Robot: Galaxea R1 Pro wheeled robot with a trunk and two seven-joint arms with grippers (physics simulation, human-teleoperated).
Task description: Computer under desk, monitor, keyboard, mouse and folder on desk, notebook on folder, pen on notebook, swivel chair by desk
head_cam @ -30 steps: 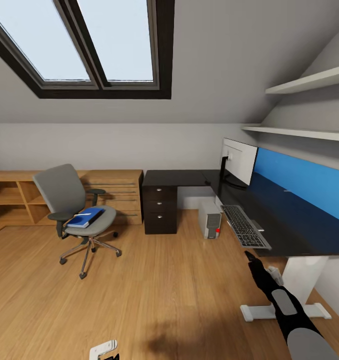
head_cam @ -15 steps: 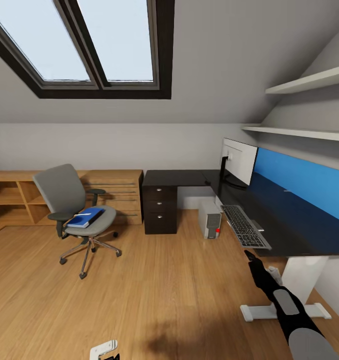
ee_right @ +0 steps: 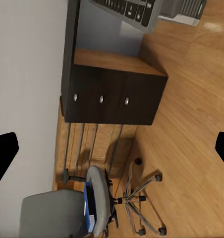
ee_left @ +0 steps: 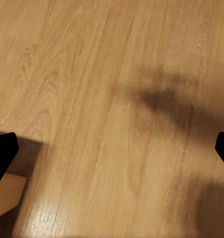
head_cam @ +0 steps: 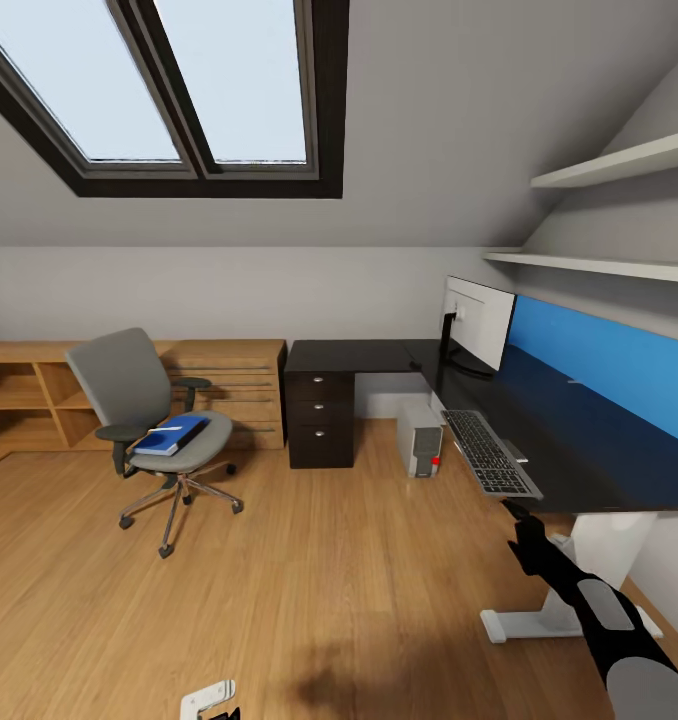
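From the head, the folder [head_cam: 171, 435] lies on the chair [head_cam: 149, 420] seat, well apart from the desk [head_cam: 579, 440] bearing keyboard [head_cam: 489, 452] and monitor [head_cam: 478, 322], the right gripper [head_cam: 511, 507] just below the desk's edge, its jaws unreadable; both wrist views show fingertips spread wide, empty

1. Daylight comes in through the skylight [head_cam: 179, 90], pale and even; the room is bright, with no harsh contrast.
2. A soft dark shadow blot lies on the wooden floor [head_cam: 309, 600] near the bottom of the head view, and again as smeared patches in the left wrist view.
3. The desk [head_cam: 579, 440] top is glossy and mirrors the blue wall panel [head_cam: 609, 365].
4. A faint sheen sits on the floor at the left wrist view's edge.
5. Straight lines stay straight out to the head view's edges.
6. All the views look slightly soft, edges smudged.
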